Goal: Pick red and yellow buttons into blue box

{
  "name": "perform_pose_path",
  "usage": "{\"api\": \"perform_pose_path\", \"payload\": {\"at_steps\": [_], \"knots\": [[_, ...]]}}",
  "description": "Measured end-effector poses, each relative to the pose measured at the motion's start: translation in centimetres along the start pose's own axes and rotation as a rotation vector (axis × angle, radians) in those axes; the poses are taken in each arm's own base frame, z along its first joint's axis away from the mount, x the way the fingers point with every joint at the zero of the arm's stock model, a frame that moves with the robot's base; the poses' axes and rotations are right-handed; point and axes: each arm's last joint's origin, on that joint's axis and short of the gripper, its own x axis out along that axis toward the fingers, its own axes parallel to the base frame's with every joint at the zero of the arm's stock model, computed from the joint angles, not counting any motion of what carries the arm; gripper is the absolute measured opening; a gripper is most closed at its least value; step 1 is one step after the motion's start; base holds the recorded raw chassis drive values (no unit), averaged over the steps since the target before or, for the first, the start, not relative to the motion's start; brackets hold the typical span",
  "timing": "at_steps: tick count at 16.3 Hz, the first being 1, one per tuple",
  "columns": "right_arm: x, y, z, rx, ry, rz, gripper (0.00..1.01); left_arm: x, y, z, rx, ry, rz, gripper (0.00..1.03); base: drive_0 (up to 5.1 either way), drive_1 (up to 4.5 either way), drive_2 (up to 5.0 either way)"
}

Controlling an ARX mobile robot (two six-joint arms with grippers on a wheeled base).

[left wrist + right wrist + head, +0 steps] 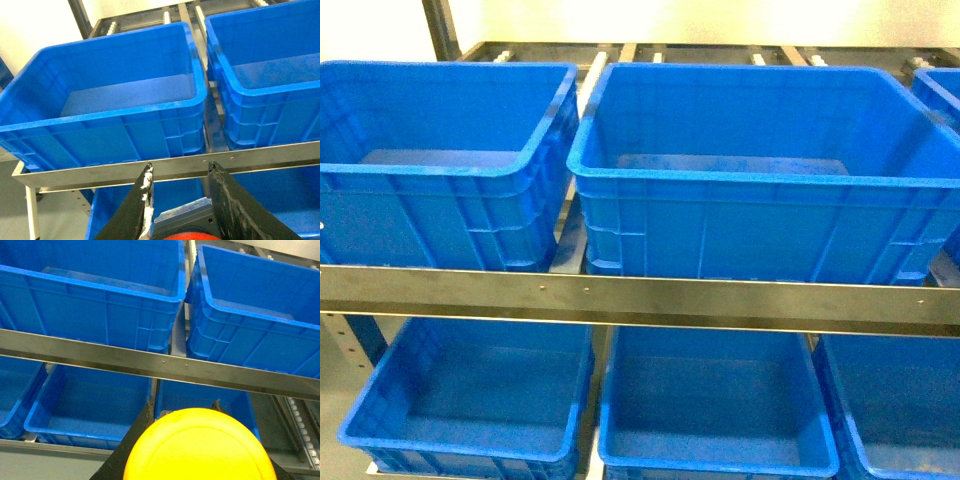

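Note:
Neither gripper shows in the head view. In the left wrist view my left gripper (180, 167) is shut on the red button (187, 235): its red cap sits at the bottom edge and its grey blocky base fills the gap between the black fingers. My right gripper (182, 404) is shut on the yellow button (200, 447), whose big yellow cap hides most of both fingers. Both grippers hang in front of a shelf rack. Two large deep blue boxes stand on its upper level, one at left (430, 170) and one in the middle (760, 185). Both look empty.
A steel rail (640, 295) runs across the front of the upper shelf, just ahead of both grippers. Below it stand more blue crates (470, 445), (720, 465). Another crate's corner (940, 90) shows at the far right. Roller tracks (302, 435) line the upper shelf.

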Motion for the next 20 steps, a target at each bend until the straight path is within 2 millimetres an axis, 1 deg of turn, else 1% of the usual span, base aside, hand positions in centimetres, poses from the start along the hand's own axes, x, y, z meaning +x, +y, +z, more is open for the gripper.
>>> {"api": "perform_pose_path", "payload": {"at_steps": [11, 20], "knots": [[0.00, -0.01, 0.01, 0.000, 0.000, -0.002, 0.27, -0.02, 0.00, 0.01, 0.000, -0.001, 0.000, 0.28, 4.9, -3.28, -1.5], [0.00, -0.01, 0.04, -0.001, -0.004, -0.002, 0.27, 0.02, -0.02, 0.02, -0.001, -0.003, -0.001, 0.28, -0.1, 4.16, -4.4]]}}
